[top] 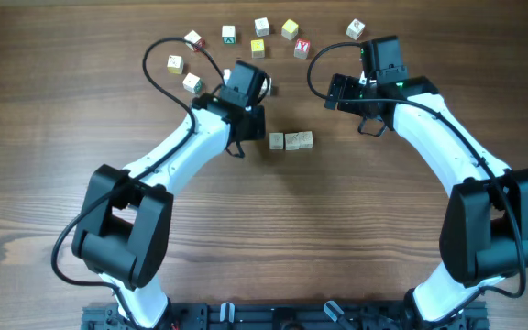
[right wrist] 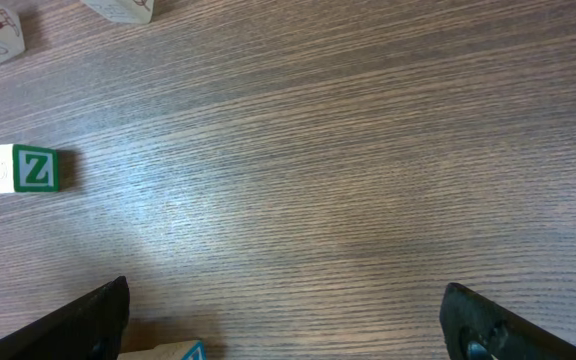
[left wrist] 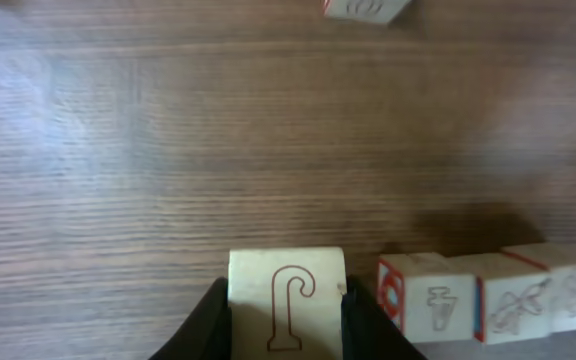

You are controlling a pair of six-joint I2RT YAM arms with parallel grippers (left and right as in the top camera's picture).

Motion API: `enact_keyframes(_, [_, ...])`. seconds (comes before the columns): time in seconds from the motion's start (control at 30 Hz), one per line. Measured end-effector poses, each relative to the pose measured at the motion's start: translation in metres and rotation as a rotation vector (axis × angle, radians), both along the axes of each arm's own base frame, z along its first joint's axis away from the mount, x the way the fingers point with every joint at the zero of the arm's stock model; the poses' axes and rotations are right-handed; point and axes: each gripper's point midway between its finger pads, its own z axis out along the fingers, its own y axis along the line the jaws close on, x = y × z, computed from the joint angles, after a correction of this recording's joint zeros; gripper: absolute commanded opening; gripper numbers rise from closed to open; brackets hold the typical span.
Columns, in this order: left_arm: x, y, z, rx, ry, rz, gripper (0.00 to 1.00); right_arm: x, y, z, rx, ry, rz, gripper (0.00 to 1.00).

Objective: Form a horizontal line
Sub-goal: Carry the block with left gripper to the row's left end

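Note:
The horizontal line [top: 291, 140] is a row of three pale wooden cubes touching side to side at the table's middle. It also shows in the left wrist view [left wrist: 493, 300], at the lower right. My left gripper [top: 252, 128] is shut on a pale cube with a red outlined hook mark [left wrist: 286, 300]. It holds that cube just left of the row's left end, with a small gap between them. The gripper hides the held cube in the overhead view. My right gripper [top: 339, 92] is open and empty [right wrist: 286, 320], up and to the right of the row.
Several loose letter cubes lie along the far side, among them a red-faced one [top: 302, 48], a yellow one [top: 289, 29] and a green one [top: 229, 34]. A green Z cube [right wrist: 18, 168] lies to the left in the right wrist view. Cables loop beside both wrists.

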Motion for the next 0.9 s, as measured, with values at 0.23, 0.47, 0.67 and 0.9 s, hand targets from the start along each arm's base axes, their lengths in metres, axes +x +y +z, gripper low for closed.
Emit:
enact_keyframes(0.23, [-0.01,0.005,-0.036,-0.016,-0.032,0.001,0.22,0.001,0.0,0.0,0.001,-0.003,0.0,1.0])
enact_keyframes(0.47, [-0.005,0.0,-0.037,-0.039,-0.073,-0.004,0.21,0.001,0.0,0.001,0.001,-0.006,0.0,1.0])
enact_keyframes(0.67, [-0.008,-0.01,-0.037,-0.045,-0.082,-0.027,0.29,0.001,0.0,0.001,0.002,-0.007,0.0,1.0])
enact_keyframes(0.9, [-0.014,-0.019,-0.038,-0.046,-0.077,-0.054,0.38,0.001,0.0,0.001,0.002,-0.007,0.0,1.0])
